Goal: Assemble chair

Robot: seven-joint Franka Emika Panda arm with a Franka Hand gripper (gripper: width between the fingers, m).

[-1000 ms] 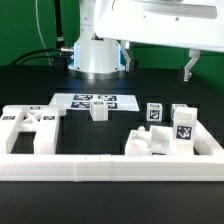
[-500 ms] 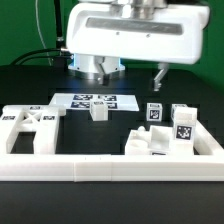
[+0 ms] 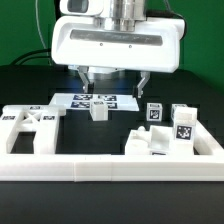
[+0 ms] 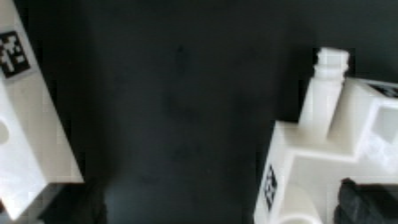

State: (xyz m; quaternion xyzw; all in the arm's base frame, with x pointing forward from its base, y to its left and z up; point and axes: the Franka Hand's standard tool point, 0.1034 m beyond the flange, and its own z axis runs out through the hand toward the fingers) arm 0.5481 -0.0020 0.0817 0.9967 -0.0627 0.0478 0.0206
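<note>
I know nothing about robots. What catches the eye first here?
A bulky white robot wrist fills the top middle of the exterior view, its two fingers spread open over the black table. Below lie an X-braced panel at that view's left and a cluster of tagged blocks at its right, all loose and white.

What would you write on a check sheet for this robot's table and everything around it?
Surface: black table, flat and dark.
Job's things: X-braced panel at the exterior view's left; small block mid-table; cluster of tagged blocks at the right; all loose.
Clutter: nothing seen beyond the marker board and white border rail.
Grippers: gripper open, empty, raised over the middle.
Cables: black cables at the back left, away from the parts.
Surroundings: green backdrop.
</note>
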